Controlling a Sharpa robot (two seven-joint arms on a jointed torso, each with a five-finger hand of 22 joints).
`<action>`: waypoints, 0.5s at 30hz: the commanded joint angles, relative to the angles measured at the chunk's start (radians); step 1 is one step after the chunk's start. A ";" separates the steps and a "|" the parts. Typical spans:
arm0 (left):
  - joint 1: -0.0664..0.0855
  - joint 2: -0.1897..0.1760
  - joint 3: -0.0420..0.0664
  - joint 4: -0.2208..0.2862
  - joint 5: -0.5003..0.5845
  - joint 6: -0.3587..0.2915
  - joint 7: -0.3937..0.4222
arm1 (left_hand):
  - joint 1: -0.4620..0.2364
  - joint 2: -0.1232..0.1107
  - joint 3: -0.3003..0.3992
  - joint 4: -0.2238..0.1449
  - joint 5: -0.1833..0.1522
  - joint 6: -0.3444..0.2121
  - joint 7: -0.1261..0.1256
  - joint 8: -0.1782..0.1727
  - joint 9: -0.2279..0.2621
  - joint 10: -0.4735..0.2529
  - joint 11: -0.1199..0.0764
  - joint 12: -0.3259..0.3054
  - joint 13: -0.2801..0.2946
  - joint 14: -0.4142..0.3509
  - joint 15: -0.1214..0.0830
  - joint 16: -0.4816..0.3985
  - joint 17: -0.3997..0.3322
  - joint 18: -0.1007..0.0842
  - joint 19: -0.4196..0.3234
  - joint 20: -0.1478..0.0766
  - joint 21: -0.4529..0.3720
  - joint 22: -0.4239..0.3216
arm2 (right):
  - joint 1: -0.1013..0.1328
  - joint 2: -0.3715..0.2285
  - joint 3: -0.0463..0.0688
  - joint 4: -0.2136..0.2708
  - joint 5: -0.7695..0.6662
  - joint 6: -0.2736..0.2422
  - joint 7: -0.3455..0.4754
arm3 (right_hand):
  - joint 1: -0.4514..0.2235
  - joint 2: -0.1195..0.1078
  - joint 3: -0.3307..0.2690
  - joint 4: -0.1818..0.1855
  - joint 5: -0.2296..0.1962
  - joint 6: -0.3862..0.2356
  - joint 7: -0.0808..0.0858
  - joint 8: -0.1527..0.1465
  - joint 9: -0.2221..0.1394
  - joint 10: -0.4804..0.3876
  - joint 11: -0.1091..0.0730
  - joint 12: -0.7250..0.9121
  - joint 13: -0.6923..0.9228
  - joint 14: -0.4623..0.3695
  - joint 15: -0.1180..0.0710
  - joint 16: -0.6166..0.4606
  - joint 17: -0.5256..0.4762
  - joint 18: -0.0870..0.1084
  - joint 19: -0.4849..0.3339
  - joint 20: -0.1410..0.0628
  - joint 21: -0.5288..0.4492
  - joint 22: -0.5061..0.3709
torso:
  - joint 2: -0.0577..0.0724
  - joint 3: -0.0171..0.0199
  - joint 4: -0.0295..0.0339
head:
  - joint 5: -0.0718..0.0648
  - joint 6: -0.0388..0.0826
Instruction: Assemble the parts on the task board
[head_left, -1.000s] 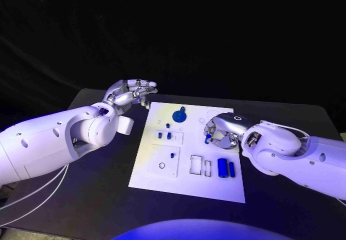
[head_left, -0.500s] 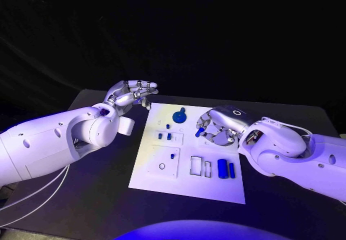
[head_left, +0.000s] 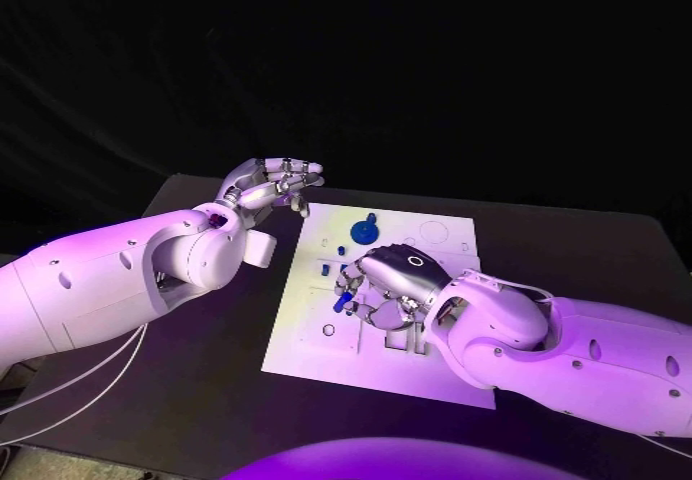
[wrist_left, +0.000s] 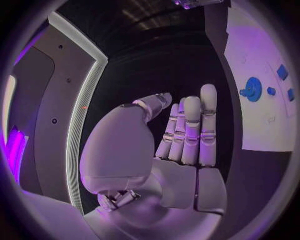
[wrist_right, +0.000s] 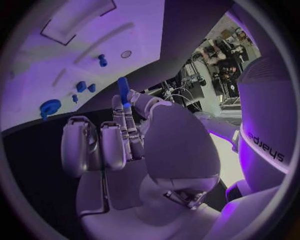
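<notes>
Fingers (wrist_right: 127, 109) of the right hand (head_left: 387, 285) pinch a slim blue peg (wrist_right: 123, 90) by one end, over the middle of the task board (head_left: 433, 375). That smooth, hard cylinder could slip or tilt and miss its hole. Beyond the board's far left corner, the left hand (wrist_left: 181, 140) holds nothing, fingers straight, close together.

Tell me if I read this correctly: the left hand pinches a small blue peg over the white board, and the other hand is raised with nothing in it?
Not quite: the sides are swapped. The right hand pinches the small blue peg over the white board, as the right wrist view shows. The left hand is the raised one with nothing in it, beside the board's far corner.
</notes>
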 joint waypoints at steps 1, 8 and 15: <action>0.000 0.003 0.000 0.002 0.003 0.016 0.004 | 0.005 0.005 -0.002 -0.003 0.004 -0.009 0.001 0.006 -0.001 -0.006 -0.001 0.003 0.002 -0.009 0.000 -0.006 -0.001 0.006 0.005 0.000 -0.007 -0.001 | -0.011 0.014 -0.001 -0.010 0.005 -0.008 0.040 | -0.004 0.006 0.006 0.000 0.005 0.005 0.000 0.004 0.001 0.008 0.000 -0.004 0.000 0.028 -0.010 0.002 -0.001 -0.014 0.012 -0.002 -0.006 0.158 | 0.000 -0.0006 0.0010 | 0.007 -0.003; 0.000 0.005 -0.001 0.000 0.003 0.017 0.004 | 0.004 0.007 -0.004 -0.003 0.004 -0.009 0.001 0.008 -0.001 -0.009 -0.001 0.008 0.003 -0.010 0.001 -0.005 -0.003 0.006 0.005 0.001 -0.009 -0.002 | -0.030 0.047 -0.009 -0.052 0.015 0.025 0.048 | -0.005 0.005 0.008 -0.002 0.006 0.004 0.000 0.004 0.001 0.008 0.001 -0.005 0.000 0.028 -0.010 0.002 -0.002 -0.013 0.011 -0.002 -0.010 0.157 | 0.000 -0.0017 -0.0027 | 0.014 -0.008; 0.000 0.007 -0.001 0.000 0.003 0.017 0.004 | 0.004 0.007 -0.004 -0.003 0.004 -0.009 0.001 0.008 -0.001 -0.009 -0.001 0.008 0.003 -0.010 0.001 -0.005 -0.003 0.006 0.005 0.001 -0.009 -0.002 | -0.046 0.066 -0.014 -0.083 0.007 0.032 0.045 | -0.006 0.005 0.008 -0.002 0.006 0.003 0.001 0.004 0.001 0.008 0.001 -0.006 0.000 0.028 -0.009 0.001 -0.003 -0.013 0.010 -0.002 -0.011 0.156 | 0.000 0.0015 -0.0016 | 0.020 -0.012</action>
